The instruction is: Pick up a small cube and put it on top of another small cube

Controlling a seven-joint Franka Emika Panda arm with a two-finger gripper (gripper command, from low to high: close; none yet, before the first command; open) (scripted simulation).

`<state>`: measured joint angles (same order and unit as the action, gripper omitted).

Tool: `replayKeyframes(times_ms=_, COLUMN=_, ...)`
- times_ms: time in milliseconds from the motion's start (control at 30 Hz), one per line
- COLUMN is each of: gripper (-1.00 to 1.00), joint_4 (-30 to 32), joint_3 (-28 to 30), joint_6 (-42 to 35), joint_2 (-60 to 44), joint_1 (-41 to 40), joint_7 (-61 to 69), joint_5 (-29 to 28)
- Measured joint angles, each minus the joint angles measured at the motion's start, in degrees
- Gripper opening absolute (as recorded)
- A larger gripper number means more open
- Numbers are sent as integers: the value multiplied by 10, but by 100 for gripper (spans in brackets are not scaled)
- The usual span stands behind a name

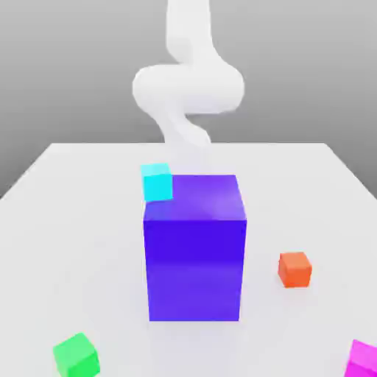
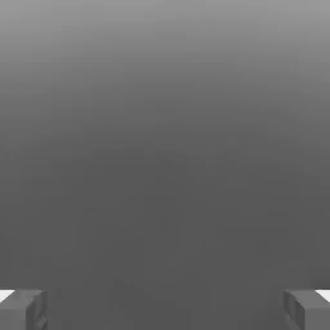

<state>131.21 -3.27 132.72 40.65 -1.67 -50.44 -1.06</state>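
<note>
A simulated test bench, not a real room.

I stand over a plain, flat white table (image 1: 66,221) against a featureless grey backdrop; on the surface lie untextured, evenly coloured blocks: a tall blue-violet box (image 1: 194,247) mid-table, a small orange cube (image 1: 294,269), and a small green cube (image 1: 76,356) by the near edge.

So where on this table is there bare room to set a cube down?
Bare table lies between the cyan cube and green cube, and again beyond the orange cube toward the magenta cube. The middle is crowded by the big purple block.
</note>
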Motion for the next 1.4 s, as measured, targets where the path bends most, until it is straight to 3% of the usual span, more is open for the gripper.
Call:
replayKeyframes(times_ms=333, gripper=0, joint_4=-23, joint_3=-132, joint_6=39, joint_2=-208, joint_1=-56, joint_7=-207, joint_5=-71)
replayKeyframes(times_ms=567, gripper=0, joint_4=-39, joint_3=-190, joint_6=62, joint_2=-356, joint_1=-55, joint_7=-369, joint_5=-147)
replayKeyframes(times_ms=833, gripper=0, joint_4=-57, joint_3=-194, joint_6=93, joint_2=-519, joint_1=1, joint_7=-533, joint_5=-204)
replayKeyframes(times_ms=1100, gripper=0, joint_4=-69, joint_3=-198, joint_6=142, joint_2=-659, joint_1=58, joint_7=-649, joint_5=-189)
replayKeyframes(times_ms=1233, gripper=0, joint_4=-89, joint_3=-159, joint_6=198, joint_2=-741, joint_1=96, joint_7=-685, joint_5=-220)
replayKeyframes(times_ms=1267, gripper=-100, joint_4=-92, joint_3=-152, joint_6=207, joint_2=-754, joint_1=102, joint_7=-690, joint_5=-227)
replayKeyframes(times_ms=1400, gripper=-100, joint_4=-92, joint_3=-152, joint_6=208, joint_2=-754, joint_1=102, joint_7=-690, joint_5=-227)
